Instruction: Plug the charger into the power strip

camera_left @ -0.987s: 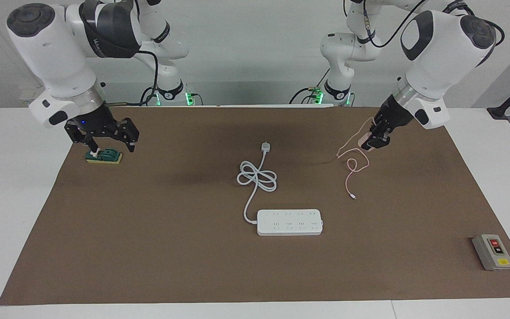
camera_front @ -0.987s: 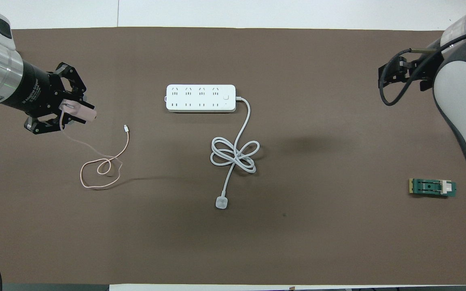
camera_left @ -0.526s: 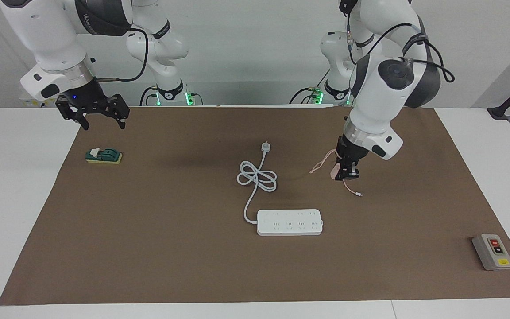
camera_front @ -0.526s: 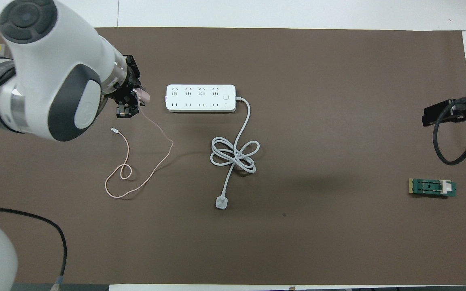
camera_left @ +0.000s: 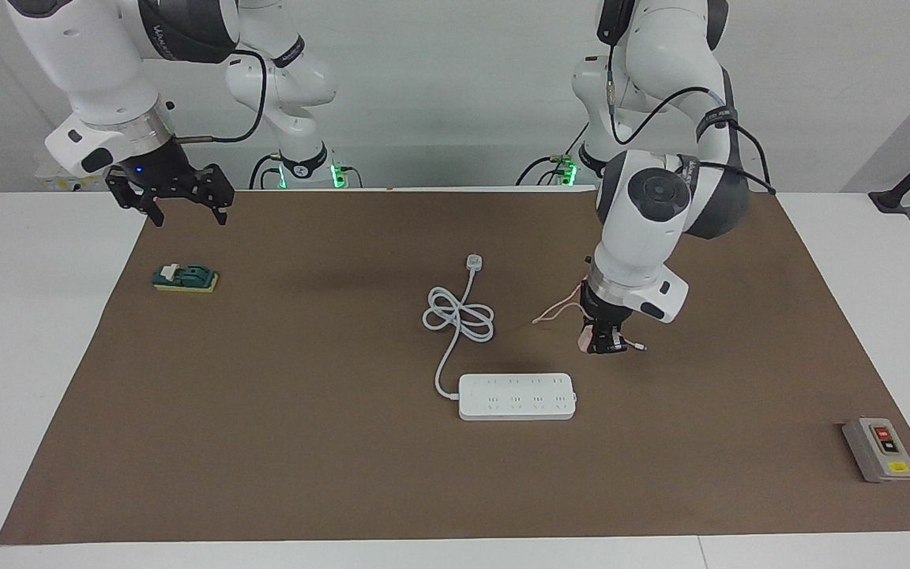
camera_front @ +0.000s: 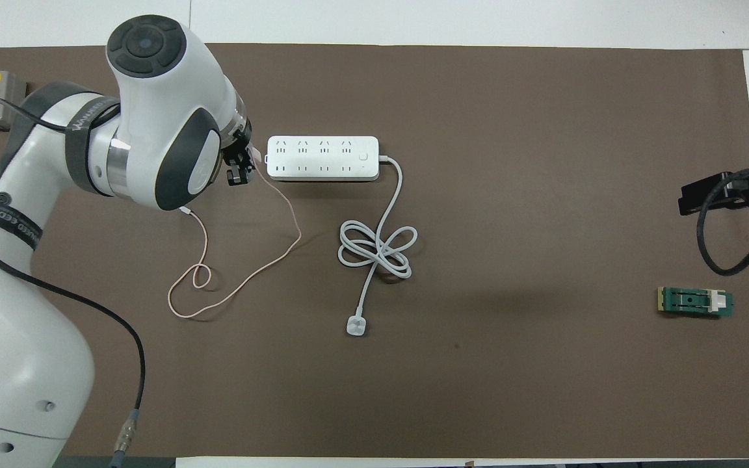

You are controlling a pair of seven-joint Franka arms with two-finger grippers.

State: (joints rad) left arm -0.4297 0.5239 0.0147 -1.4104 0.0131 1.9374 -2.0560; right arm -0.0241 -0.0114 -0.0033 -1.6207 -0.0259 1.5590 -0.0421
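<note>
A brown mat (camera_left: 265, 442) covers most of the white worktop (camera_left: 28, 332). A green block with a pale clip (camera_left: 185, 278) lies on the mat toward the right arm's end. A grey box with red and yellow buttons (camera_left: 879, 450) sits toward the left arm's end, farther from the robots.

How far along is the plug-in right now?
Done: the left gripper is shut on the charger, lifted off the mat, cable trailing. In hand: it is up beside the power strip, at the end away from its cord. Left: align prongs and insert. The right gripper waits open.
</note>
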